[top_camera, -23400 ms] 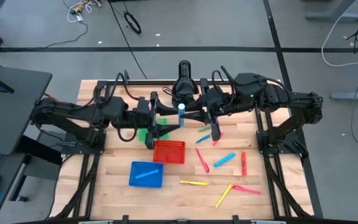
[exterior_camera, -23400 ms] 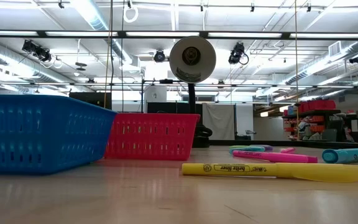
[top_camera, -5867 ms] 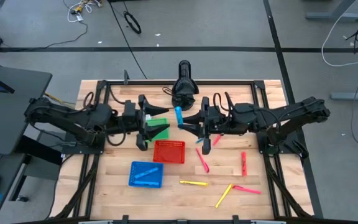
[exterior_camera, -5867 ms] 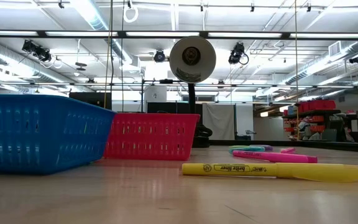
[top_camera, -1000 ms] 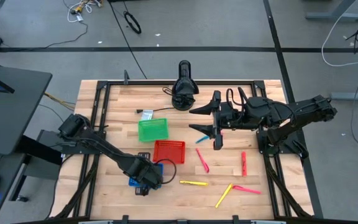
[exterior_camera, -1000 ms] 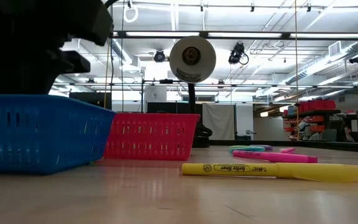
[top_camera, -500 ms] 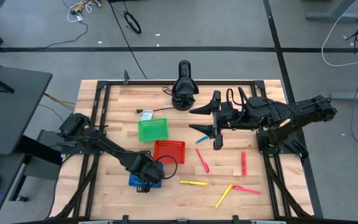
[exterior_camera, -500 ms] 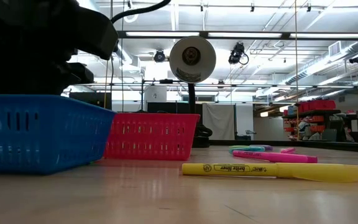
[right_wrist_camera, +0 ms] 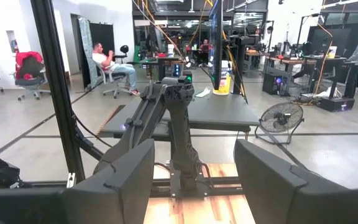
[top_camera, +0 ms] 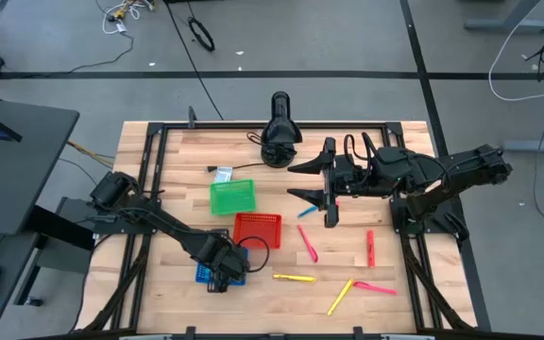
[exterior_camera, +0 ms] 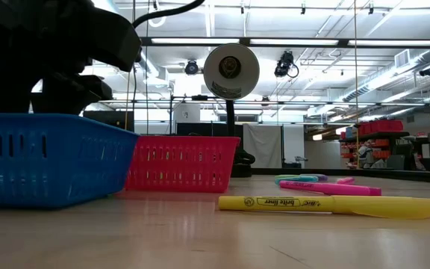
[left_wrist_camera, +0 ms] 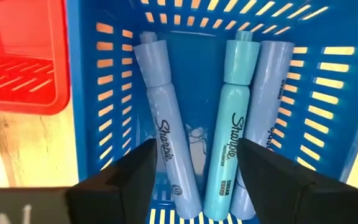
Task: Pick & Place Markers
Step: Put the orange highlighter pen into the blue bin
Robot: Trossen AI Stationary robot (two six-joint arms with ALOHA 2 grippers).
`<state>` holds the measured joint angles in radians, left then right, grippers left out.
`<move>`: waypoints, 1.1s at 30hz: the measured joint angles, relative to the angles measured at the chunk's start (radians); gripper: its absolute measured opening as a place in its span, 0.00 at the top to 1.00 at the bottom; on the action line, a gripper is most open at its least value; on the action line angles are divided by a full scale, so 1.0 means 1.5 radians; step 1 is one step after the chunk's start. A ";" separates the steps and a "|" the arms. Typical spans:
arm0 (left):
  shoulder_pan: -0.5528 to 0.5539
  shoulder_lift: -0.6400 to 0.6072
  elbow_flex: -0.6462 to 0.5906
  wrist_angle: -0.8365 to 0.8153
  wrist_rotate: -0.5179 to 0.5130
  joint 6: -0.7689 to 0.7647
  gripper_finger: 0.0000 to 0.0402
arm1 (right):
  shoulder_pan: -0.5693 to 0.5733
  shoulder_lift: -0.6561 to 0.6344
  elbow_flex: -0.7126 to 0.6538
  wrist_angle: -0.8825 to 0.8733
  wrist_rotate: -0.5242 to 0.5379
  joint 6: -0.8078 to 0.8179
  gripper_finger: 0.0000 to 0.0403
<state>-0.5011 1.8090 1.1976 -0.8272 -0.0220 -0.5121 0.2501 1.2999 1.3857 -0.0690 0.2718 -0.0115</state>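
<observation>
My left gripper (top_camera: 223, 269) hangs open and empty over the blue basket (top_camera: 201, 275). The left wrist view looks past its fingers (left_wrist_camera: 197, 155) down at three blue markers (left_wrist_camera: 234, 149) lying side by side on the basket floor. My right gripper (top_camera: 317, 189) is open and empty. It is held level and high over the table's far middle, and nothing shows between its fingers in the right wrist view (right_wrist_camera: 194, 162). Loose markers lie on the table: pink (top_camera: 307, 243), red (top_camera: 370, 247), yellow (top_camera: 294, 278), another yellow (top_camera: 339, 296), pink (top_camera: 374, 287) and blue (top_camera: 306, 211).
A red basket (top_camera: 257, 229) stands next to the blue one and a green basket (top_camera: 232, 196) stands farther back. A dark stand with a round head (top_camera: 280, 127) is at the far middle. The low view shows the yellow marker (exterior_camera: 323, 204) lying in front of the baskets.
My left gripper has come a long way down from over the table's far middle to the blue basket. My right arm has moved a little.
</observation>
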 joint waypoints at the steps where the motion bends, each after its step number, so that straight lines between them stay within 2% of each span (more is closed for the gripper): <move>1: 0.000 -0.001 0.000 0.000 0.000 -0.001 0.43 | 0.000 0.000 0.000 0.000 0.000 0.000 0.45; 4: 0.000 -0.014 -0.001 -0.001 -0.007 -0.009 0.44 | 0.000 0.000 0.000 -0.001 0.000 0.000 0.45; 10: 0.000 -0.087 -0.001 0.025 -0.073 -0.015 0.45 | 0.000 0.000 0.000 -0.007 0.000 0.000 0.45; 16: 0.006 -0.184 -0.001 0.072 -0.187 -0.029 0.45 | 0.000 0.000 0.000 -0.010 0.000 0.000 0.45; 21: 0.029 -0.262 -0.001 0.152 -0.256 -0.032 0.45 | 0.000 0.000 0.000 -0.012 0.000 0.009 0.45; 25: 0.054 -0.312 -0.001 0.236 -0.299 0.004 0.45 | 0.000 0.000 0.000 -0.020 0.000 0.023 0.45; 33: 0.109 -0.354 0.000 0.435 -0.317 0.108 0.45 | 0.000 0.000 0.000 -0.036 0.000 0.030 0.45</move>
<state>-0.3368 1.2784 1.1973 -0.1741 -0.4976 -0.3505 0.2501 1.2995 1.3857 -0.1225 0.2712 0.0339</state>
